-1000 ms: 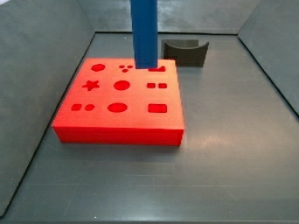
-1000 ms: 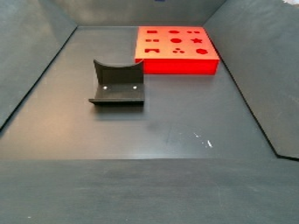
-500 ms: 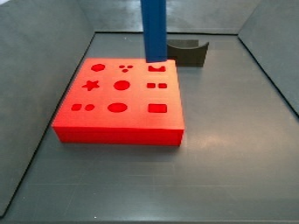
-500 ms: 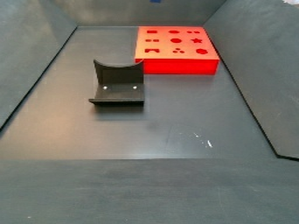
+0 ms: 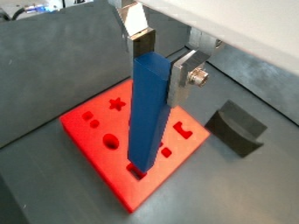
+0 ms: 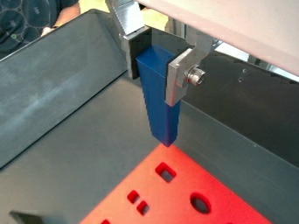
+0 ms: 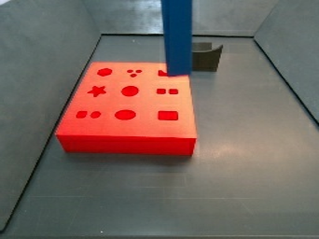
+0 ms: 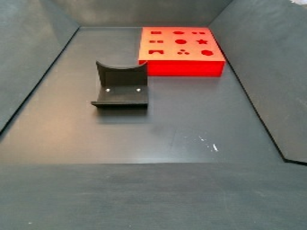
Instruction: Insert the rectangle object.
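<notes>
The rectangle object, a tall bright blue bar, hangs upright in my gripper, which is shut on its upper end. The silver fingers press its two sides. It shows the same way in a wrist view, with the gripper at its top. In a side view the bar comes down from the upper edge; its lower end hovers over the near right corner of the flat red block with shaped holes. The gripper is out of frame there. The red block also shows in a side view, without the bar.
A small dark grey holder with a curved notch stands just behind the red block's far right corner, well away from the bar. It also shows in a side view and a wrist view. Grey bin walls rise around the floor.
The bar has moved to the right in the side view, over the block's near side toward its right edge, staying upright in the shut gripper.
</notes>
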You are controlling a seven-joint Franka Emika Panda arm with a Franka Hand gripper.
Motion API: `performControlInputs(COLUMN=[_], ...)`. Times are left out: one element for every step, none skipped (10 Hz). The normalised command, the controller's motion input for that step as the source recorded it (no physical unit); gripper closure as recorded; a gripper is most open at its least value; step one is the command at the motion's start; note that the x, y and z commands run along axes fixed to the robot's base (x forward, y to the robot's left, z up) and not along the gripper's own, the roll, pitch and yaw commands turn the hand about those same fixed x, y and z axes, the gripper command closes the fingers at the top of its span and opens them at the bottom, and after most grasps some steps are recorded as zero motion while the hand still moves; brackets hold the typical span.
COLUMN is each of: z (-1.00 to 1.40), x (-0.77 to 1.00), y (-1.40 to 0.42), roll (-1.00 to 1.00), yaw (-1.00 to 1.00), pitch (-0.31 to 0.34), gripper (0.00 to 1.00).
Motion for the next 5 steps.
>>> performControlInputs(z=[-0.03,-0.03,-0.18,-0.33,-0.34], x=[0.67,0.59,0.45,0.23,0.05], y=[0.0,0.04,0.12,0.27,0.23], roll=[0.37,0.45,0.5,0.43,0.35], yaw=[0.27,0.33,0.35,0.24,0.16], pitch=[0.0,0.0,0.01,0.004,0.0], gripper=[1.0,1.0,1.0,1.0,1.0])
